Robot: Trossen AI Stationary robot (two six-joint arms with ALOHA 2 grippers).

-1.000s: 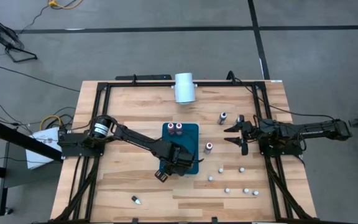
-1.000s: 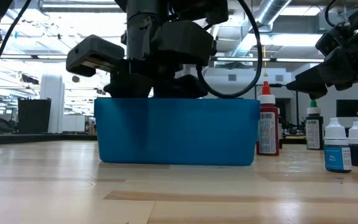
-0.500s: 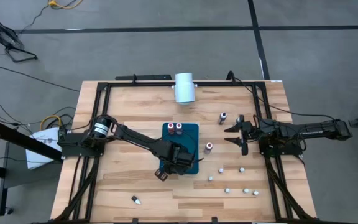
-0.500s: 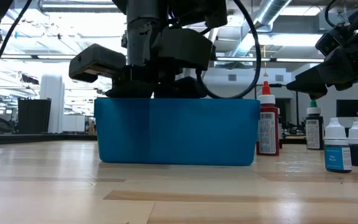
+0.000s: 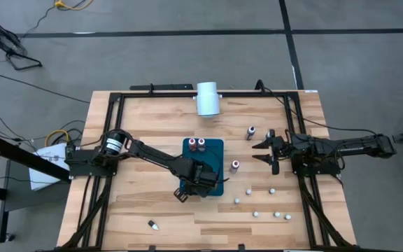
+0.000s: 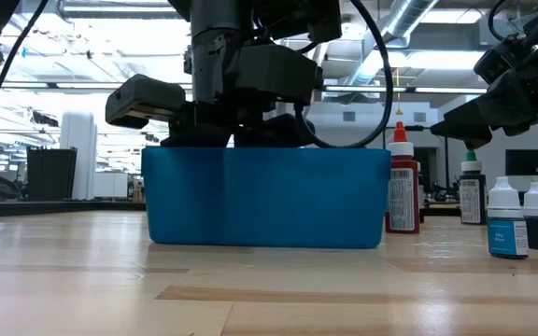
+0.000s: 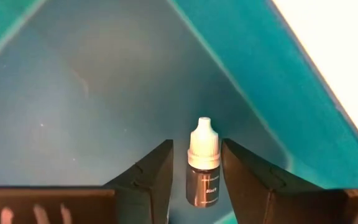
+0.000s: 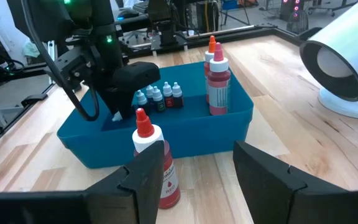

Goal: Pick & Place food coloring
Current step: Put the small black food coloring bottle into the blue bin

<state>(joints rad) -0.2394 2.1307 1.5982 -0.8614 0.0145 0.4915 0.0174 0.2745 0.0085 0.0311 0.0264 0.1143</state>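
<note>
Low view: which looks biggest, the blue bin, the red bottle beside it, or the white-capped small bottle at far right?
1. Blue bin
2. Red bottle
3. White-capped small bottle, though it seems nearer the camera, so its true size is unsure.

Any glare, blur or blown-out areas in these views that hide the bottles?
Low view: bright ceiling lights backlight the scene, so the left claw reads as a silhouette above the blue bin. Left wrist view: the table beyond the bin is blown out white, yet the small dark bottle between the fingers is sharp. Right wrist view: evenly lit; the red bottle shows clearly.
</note>
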